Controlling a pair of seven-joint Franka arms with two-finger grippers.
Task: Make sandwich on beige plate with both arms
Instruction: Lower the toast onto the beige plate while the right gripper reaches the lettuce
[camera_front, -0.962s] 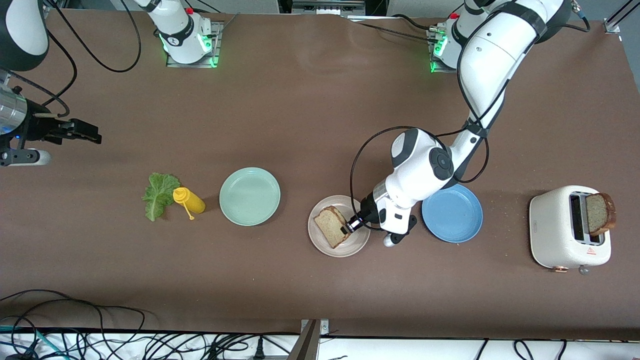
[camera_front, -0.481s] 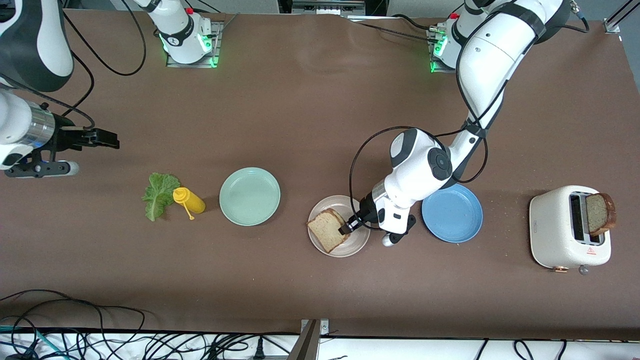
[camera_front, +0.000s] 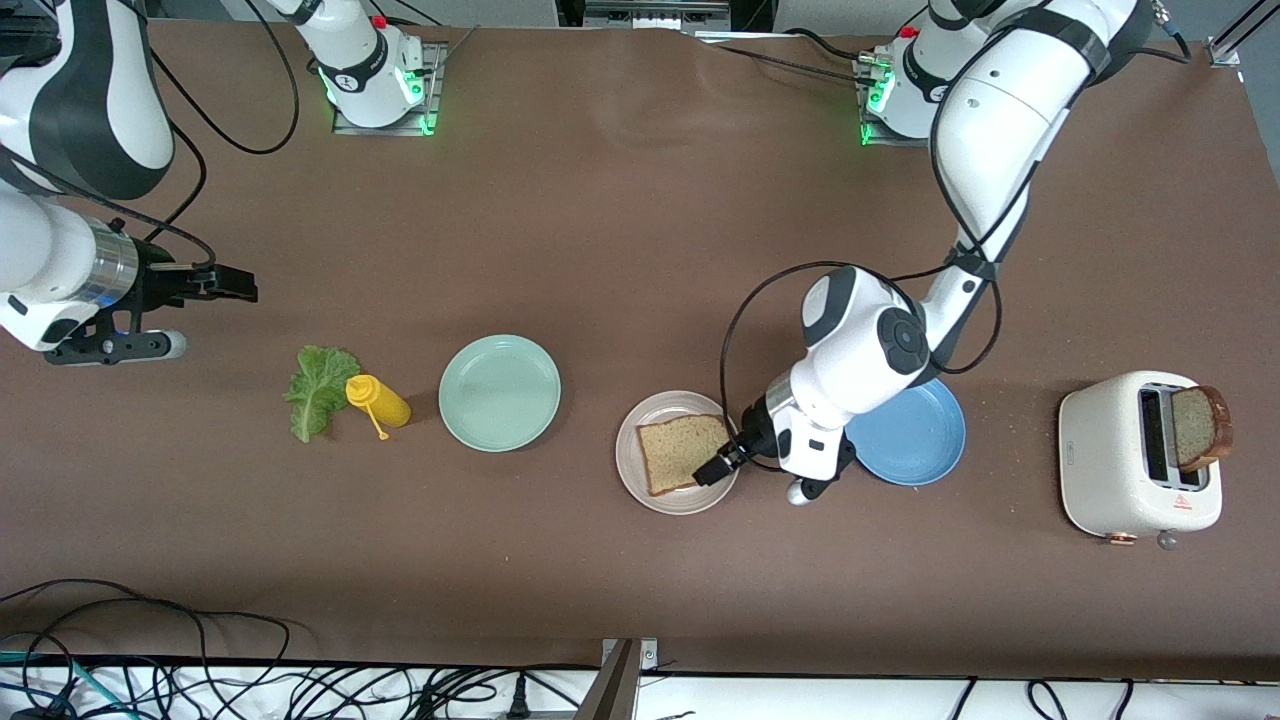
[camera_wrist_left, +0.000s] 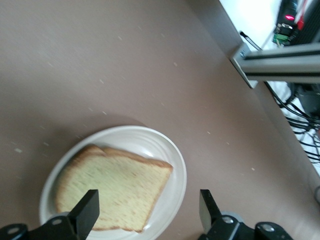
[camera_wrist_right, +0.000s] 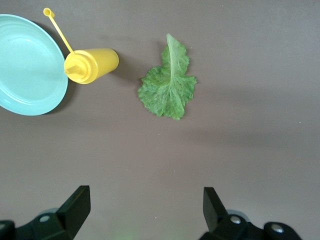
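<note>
Left gripper (camera_front: 716, 470), fingers spread, sits at the round beige plate's (camera_front: 632, 470) rim beside a flat brown bread slice (camera_front: 684, 451); right gripper (camera_front: 238, 287), spread, hovers near the ruffled green lettuce leaf (camera_front: 315, 389)

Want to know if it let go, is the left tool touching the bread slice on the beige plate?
Apart. The left wrist view shows the left tool open, its fingers clear above the bread slice lying flat on the beige plate.
</note>
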